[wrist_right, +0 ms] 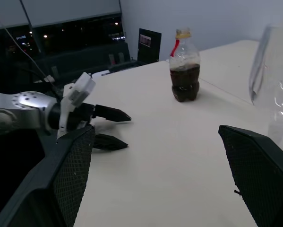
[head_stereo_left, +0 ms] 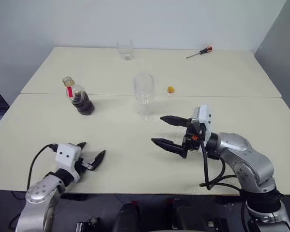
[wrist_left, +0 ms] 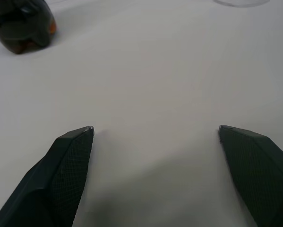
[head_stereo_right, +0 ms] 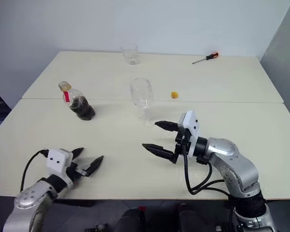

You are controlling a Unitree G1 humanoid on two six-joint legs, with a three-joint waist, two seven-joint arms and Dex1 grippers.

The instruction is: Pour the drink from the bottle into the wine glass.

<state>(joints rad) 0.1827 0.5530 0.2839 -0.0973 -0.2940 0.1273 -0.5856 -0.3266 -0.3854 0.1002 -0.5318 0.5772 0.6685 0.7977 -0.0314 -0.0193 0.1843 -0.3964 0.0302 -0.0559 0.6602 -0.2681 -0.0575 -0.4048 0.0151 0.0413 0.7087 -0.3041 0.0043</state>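
The bottle (head_stereo_left: 77,98) stands upright on the left part of the table, its lower half filled with the dark drink (wrist_right: 184,85); a red strip hangs at its neck. The empty wine glass (head_stereo_left: 144,95) stands upright at the table's middle. My left gripper (head_stereo_left: 92,150) hovers open near the front edge, well short of the bottle, with nothing between its fingers (wrist_left: 70,161). My right gripper (head_stereo_left: 158,129) is open and points left, just in front of and right of the wine glass, holding nothing.
A clear tumbler (head_stereo_left: 125,49) stands at the back centre. A red-handled screwdriver (head_stereo_left: 200,52) lies at the back right. A small yellow object (head_stereo_left: 170,89) sits to the right of the wine glass. A seam crosses the table (head_stereo_left: 241,116) behind the bottle.
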